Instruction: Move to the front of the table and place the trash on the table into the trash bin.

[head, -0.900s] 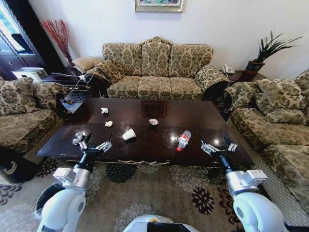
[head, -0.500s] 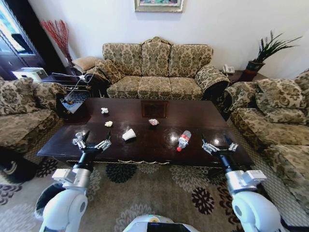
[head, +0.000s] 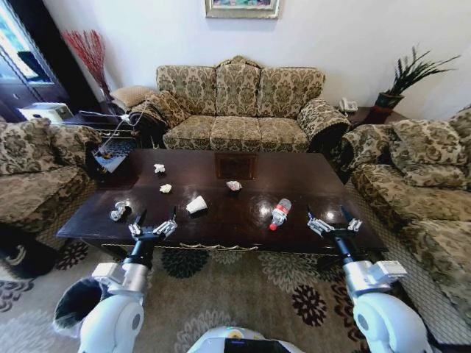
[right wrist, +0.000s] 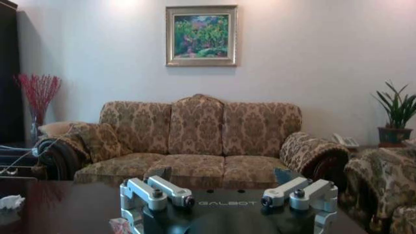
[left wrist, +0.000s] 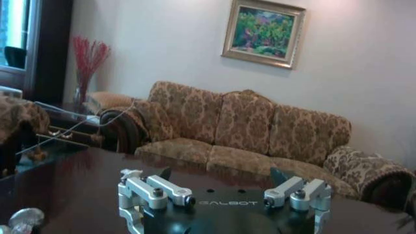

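Two grippers are held low over the near edge of the table (head: 294, 173), both with jaws spread wide and gripping nothing. The left gripper (head: 153, 224) is seen between 8 and 9 o'clock from the white paper cup (head: 196, 205), with a crinkled wrapper (head: 119, 211) just beside it at 10 o'clock. The right gripper (head: 333, 221) is placed at 4 o'clock from the plastic bottle (head: 280, 213). Three paper wads (head: 165, 188) are scattered farther back. The trash bin (head: 73, 305) is set on the floor at 7 o'clock, beside the left arm.

Head above; wrists low (sofa-facing).
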Controlling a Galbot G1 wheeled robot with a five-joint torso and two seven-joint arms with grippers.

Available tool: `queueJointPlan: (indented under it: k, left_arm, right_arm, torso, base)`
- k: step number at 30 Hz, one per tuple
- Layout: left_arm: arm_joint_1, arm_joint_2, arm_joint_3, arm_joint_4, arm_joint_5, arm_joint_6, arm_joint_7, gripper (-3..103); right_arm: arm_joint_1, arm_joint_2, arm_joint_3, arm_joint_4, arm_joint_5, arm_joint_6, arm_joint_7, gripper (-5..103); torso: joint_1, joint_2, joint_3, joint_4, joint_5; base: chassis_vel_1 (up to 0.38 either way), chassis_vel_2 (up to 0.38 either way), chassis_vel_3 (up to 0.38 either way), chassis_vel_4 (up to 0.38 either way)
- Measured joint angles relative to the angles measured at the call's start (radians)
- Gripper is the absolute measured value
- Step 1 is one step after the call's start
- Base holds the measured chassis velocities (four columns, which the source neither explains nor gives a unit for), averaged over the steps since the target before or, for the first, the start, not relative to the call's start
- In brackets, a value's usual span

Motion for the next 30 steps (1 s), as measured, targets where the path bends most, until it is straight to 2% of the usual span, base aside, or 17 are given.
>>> queueJointPlan:
  k: [7,19,22,30]
  left_arm:
    - [0.001,-0.002,-0.003,0.006,-0.003,-0.004,-0.003,100]
    - [0.017,-0.003,-0.017,-0.004,-0.003,-0.001,0.004,100]
    - [0.024,-0.009,-0.017,-0.005,-0.003,-0.004,0.009,100]
    - [0.021,-0.002,-0.017,0.012,-0.001,-0.014,0.009,100]
  right_arm:
    - [-0.003,0.002,-0.001,0.0,0.004,0.005,-0.001,100]
    - [-0.028,0.02,0.006,-0.01,0.011,0.065,-0.014,100]
    - [-0.044,0.024,0.011,-0.01,-0.008,0.071,-0.053,100]
    - [-0.039,0.041,0.003,-0.016,-0.017,0.078,-0.057,100]
  torso:
    - [0.0,0.0,0.0,0.0,0.0]
    - [-0.001,0.001,-0.001,-0.0002,-0.0001]
    - [-0.001,0.001,0.0,-0.0002,0.0002]
    - [0.001,0.0,0.0,0.0,-0.0002]
  base:
    - [0.072,-0.061,-0.075,0.096]
    - [0.152,-0.226,-0.156,0.218]
    - [0.022,-0.058,-0.041,0.031]
    - [0.005,0.063,0.005,-0.06]
